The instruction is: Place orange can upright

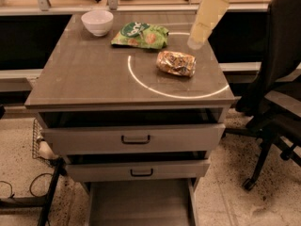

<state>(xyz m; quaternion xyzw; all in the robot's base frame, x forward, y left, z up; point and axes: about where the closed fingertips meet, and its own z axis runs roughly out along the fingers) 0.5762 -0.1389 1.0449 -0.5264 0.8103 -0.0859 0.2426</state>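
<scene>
The orange can (176, 63) lies on its side on the grey table top (89, 74), right of the middle and inside a white circle line. It is dented, with shiny orange-gold sides. My gripper (196, 40) hangs at the end of the cream-coloured arm that comes down from the top right. It is above the table's far right part, just behind and to the right of the can, and apart from it.
A flat green snack bag (140, 35) lies behind the can. A white bowl (97, 21) stands at the far left corner. Two drawers (135, 138) stand slightly open below. A black office chair (277, 93) stands to the right.
</scene>
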